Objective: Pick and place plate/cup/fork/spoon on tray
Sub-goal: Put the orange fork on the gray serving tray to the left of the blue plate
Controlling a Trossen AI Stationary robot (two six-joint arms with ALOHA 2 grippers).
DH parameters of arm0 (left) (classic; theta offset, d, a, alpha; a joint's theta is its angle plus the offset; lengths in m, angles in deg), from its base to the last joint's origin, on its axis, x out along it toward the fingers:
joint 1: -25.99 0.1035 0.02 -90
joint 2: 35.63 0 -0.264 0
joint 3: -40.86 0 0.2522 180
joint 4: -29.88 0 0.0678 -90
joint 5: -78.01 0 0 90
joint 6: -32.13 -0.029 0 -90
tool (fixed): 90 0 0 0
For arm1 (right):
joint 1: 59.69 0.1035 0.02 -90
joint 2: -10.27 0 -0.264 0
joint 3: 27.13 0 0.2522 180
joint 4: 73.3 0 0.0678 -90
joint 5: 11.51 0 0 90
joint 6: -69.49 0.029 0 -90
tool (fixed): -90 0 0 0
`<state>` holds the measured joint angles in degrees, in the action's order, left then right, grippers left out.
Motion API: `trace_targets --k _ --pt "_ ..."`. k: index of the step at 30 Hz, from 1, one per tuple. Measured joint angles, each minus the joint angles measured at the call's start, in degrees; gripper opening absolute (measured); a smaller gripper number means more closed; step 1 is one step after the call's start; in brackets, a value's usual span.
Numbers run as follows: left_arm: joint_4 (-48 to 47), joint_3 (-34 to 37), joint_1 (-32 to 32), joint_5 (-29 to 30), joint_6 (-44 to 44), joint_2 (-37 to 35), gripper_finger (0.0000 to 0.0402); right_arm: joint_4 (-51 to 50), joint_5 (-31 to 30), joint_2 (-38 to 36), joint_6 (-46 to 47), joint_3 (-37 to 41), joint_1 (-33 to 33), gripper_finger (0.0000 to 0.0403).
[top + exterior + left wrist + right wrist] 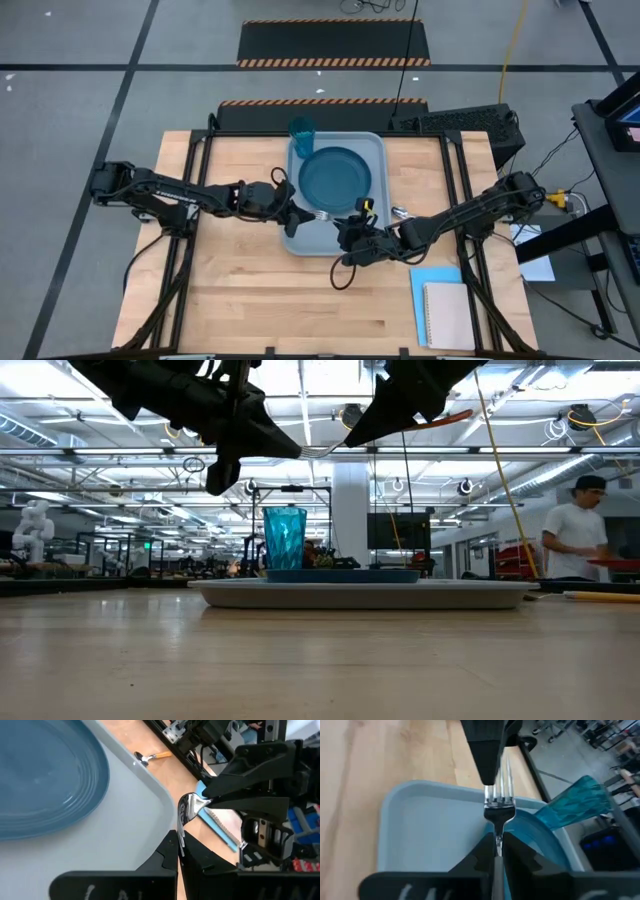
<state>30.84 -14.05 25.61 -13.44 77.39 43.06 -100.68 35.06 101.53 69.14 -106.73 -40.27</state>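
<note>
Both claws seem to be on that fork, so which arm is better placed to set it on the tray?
Probably the right. The right gripper clamps the fork at its neck over the tray, while the left gripper only pinches the tine tips and could simply let go.

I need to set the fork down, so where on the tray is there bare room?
Bare strip on the tray along its near rim, in front of the plate. Crowded: the cup fills the far left corner; both grippers meet at the fork overhead.
</note>
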Motion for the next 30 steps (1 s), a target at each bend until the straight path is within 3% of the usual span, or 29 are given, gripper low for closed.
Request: trace_targets --k 21,26,30 --pt "-0.27 0.07 0.0 0.25 1.12 0.11 0.0007 5.85 -0.35 0.0 -4.64 3.37 -0.22 0.0006" --pt "1.11 0.12 -0.15 3.16 -6.35 0.11 0.002 5.76 -0.82 -0.02 -3.98 3.37 -0.38 0.0003" --pt "1.84 0.13 -1.63 4.66 -16.04 0.09 0.0062 5.76 -0.14 -0.02 -3.72 3.37 -0.37 0.0003"
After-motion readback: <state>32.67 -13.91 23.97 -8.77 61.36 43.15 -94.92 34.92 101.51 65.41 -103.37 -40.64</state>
